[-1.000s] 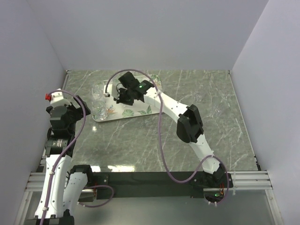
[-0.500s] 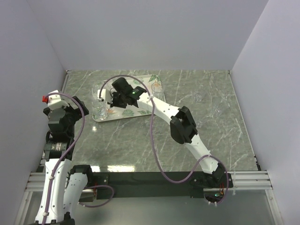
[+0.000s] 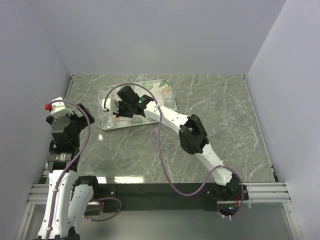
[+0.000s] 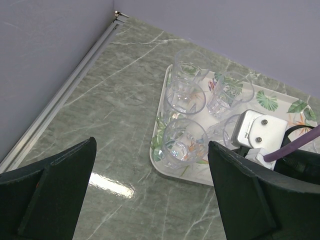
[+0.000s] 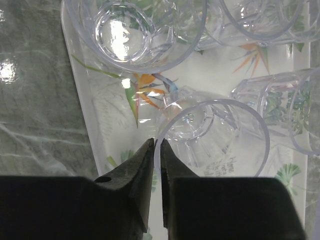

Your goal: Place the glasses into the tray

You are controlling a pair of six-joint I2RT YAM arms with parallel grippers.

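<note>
Progress: most of the glasses (image 4: 186,97) stand in the tray (image 3: 134,121), crowded at its left end, with a lone glass (image 3: 168,95) at its far right corner. Three strays sit out on the table (image 3: 150,155), well to the right. We judge the job well past half.

The right gripper (image 5: 157,145) pinches the rim of the held glass (image 5: 212,135), fingers narrow with the wall between them. This one is over the tray's printed floor, just beside its neighbours (we cannot tell whether its base has touched down). The left gripper (image 4: 150,165) is spread wide with nothing in it, near the tray's left end.

Views: only the right wrist camera shows the pinch; from above the arm hides it. The left wrist camera shows the cluster glass by glass. Only the top camera shows the strays.
</note>
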